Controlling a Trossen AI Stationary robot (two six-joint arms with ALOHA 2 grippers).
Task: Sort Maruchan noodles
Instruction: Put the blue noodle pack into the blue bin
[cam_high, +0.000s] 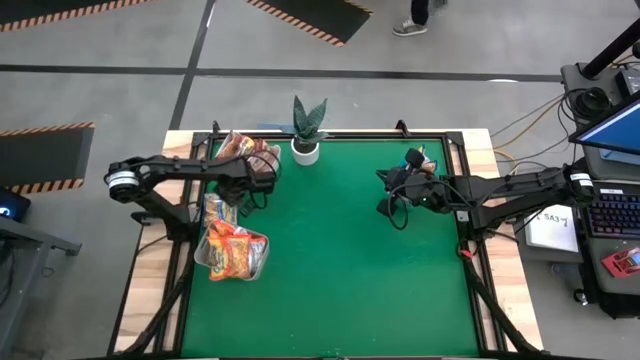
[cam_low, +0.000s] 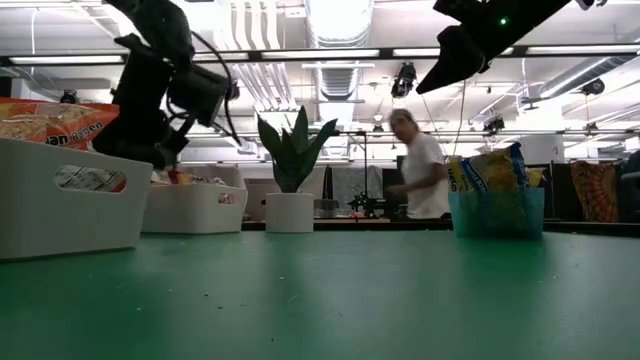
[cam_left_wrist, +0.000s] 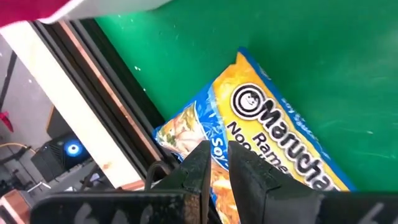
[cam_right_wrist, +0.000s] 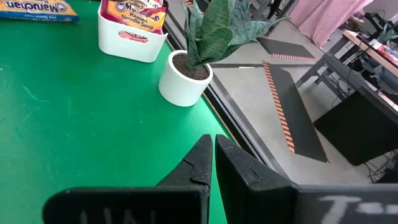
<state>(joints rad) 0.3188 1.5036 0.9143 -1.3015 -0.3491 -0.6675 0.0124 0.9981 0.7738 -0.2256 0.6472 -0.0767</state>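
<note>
Left gripper (cam_left_wrist: 216, 163) narrow: fingers drawn almost together, thin slit between them, nothing seen clamped. It hangs above the green mat (cam_high: 340, 270) at the table's far-left part, just beside the far white tray (cam_right_wrist: 127, 40), which holds red packets (cam_right_wrist: 134, 11). One blue-and-yellow packet (cam_left_wrist: 267, 124) lies flat on the mat near the left edge rail, between the far tray and the near white tray (cam_low: 70, 200); the left wrist view looks down past the fingertips onto it. Near tray is filled with orange-red packets (cam_high: 236, 252). Right gripper (cam_right_wrist: 213, 155) closed, empty, raised over the mat right of centre, next to a blue bin (cam_low: 495, 215) of upright blue-and-yellow packets (cam_low: 490, 170). Potted plant (cam_high: 305, 135) stands at the far edge, between the arms. A person (cam_low: 420, 175) is in the room behind.
</note>
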